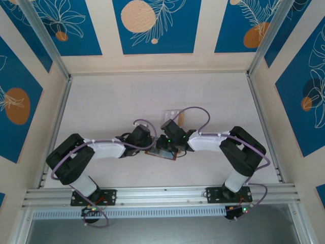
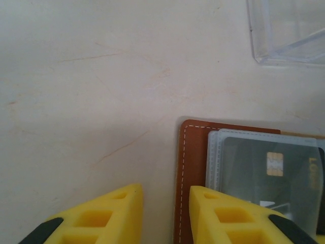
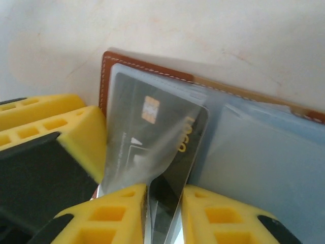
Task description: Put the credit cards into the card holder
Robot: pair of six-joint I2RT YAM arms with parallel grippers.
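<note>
A pale table (image 1: 111, 101) sits inside walls of blue panels (image 1: 152, 25) printed with leaves. The reddish-brown card holder (image 2: 193, 152) lies open on it, where the two arms meet.

The left gripper (image 2: 165, 216) stands open and holds nothing. One finger is on the bare table just beside the holder's outer edge and the other rests on the holder's inside, seemingly pinning it flat. A clear plastic box (image 2: 289, 30) sits beyond the holder's far side, apart from it.

The dark credit card (image 3: 137, 147) lies most of the way inside the holder's clear pocket (image 3: 254, 162), chip showing through the film. The card's near end sticks out of the holder, between the fingers of the right gripper (image 3: 165, 216). Those jaws stand wider apart than the thin card, so the grip looks let go, with both card and a fold of film in the gap.

The risks from here:
- **Card pulled out:** the card is not fully seated, so a pad brushing it as the right gripper backs away from the holder could drag it back out.
- **Film caught:** if a finger snags the film, the pocket may lift or crease.
- **Holder shifting:** if the left finger slides off the holder, the holder could move or fold shut.
- **Card jamming:** a push off the pocket's line could jam the card against a seam.
</note>
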